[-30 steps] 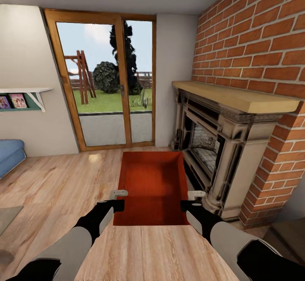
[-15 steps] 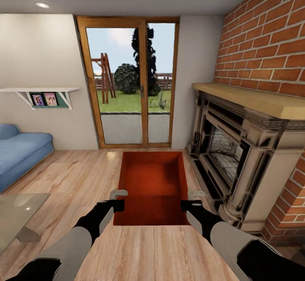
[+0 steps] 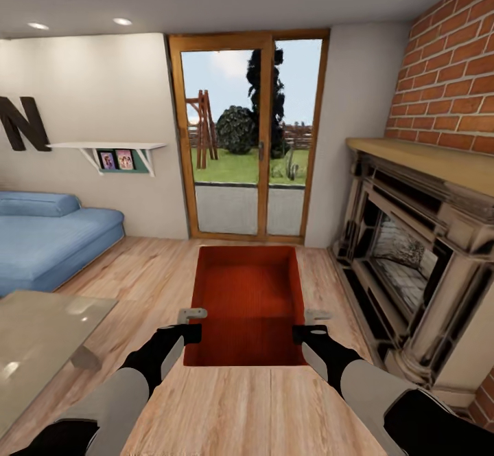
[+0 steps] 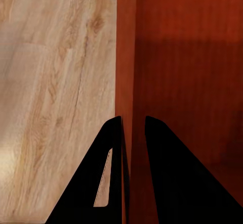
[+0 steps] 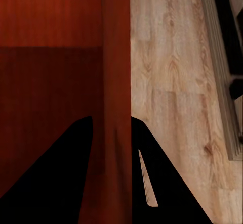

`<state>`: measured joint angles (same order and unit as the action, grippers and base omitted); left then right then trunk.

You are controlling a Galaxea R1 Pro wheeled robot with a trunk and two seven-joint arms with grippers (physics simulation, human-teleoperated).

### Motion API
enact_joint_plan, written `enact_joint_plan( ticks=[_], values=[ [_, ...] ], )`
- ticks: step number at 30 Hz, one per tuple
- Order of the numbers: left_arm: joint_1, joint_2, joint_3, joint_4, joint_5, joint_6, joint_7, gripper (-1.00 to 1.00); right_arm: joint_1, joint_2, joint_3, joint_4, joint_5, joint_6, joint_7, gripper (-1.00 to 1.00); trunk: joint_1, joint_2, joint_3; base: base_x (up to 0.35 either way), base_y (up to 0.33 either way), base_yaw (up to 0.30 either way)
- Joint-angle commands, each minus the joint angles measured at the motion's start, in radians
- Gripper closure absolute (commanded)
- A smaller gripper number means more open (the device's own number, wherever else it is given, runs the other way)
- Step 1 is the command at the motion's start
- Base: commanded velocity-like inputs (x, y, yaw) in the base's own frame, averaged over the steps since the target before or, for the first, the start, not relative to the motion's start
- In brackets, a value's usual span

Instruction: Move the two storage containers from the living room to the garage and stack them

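Left side of the head view: a glass-topped low surface point(image 3: 41, 346) with a pale frame stands over light wood-plank flooring point(image 3: 137, 270). Behind it is a blue upholstered sofa point(image 3: 48, 236), and above that a white wall shelf point(image 3: 110, 148) holding small framed photos.

The left claw point(image 3: 191, 324) is clenched on the left wall of the storage container point(image 3: 248, 301). In the left wrist view its black fingers point(image 4: 167, 178) sit one on each side of that thin wall.

The storage container is an orange-red, rectangular, open-top bin with thin walls and a finely ribbed surface. It is held between both arms, in front of the robot, above the plank floor of the living room. Its interior appears empty. No second bin is seen nested in it.

Beyond it, a wood-framed glass door point(image 3: 250, 137) shows grass and trees.

The right claw point(image 3: 310, 324) is clenched on the container's right wall point(image 5: 116, 107), a finger on each face.

Right side: a carved stone fireplace point(image 3: 418, 264) with a wooden mantel, set in a red brick wall point(image 3: 446, 92).
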<state>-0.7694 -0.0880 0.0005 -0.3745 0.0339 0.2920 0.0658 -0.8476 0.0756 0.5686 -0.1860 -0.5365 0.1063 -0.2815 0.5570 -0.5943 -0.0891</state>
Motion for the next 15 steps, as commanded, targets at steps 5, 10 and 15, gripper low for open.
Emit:
enact_joint_plan(
  ticks=[5, 10, 15],
  values=[
    [-0.001, -0.001, 0.002, 0.002, 0.021, 0.005, 0.008, 1.0, -0.001, 0.0, 0.019, -0.012, 0.006, 0.004, 0.016, 1.0, 0.0, -0.002, 0.001, 0.0, 0.0, 0.291],
    [-0.001, 0.0, 0.002, 0.002, 0.021, 0.004, 0.008, 1.0, -0.001, 0.0, 0.019, -0.012, 0.005, 0.004, 0.016, 1.0, 0.0, -0.002, 0.004, 0.0, 0.0, 0.291],
    [-0.001, -0.001, 0.001, 0.002, 0.021, 0.005, 0.008, 1.0, -0.001, 0.0, 0.019, -0.012, 0.005, 0.004, 0.016, 1.0, 0.0, -0.002, 0.008, 0.0, 0.0, 0.291]
  ],
)
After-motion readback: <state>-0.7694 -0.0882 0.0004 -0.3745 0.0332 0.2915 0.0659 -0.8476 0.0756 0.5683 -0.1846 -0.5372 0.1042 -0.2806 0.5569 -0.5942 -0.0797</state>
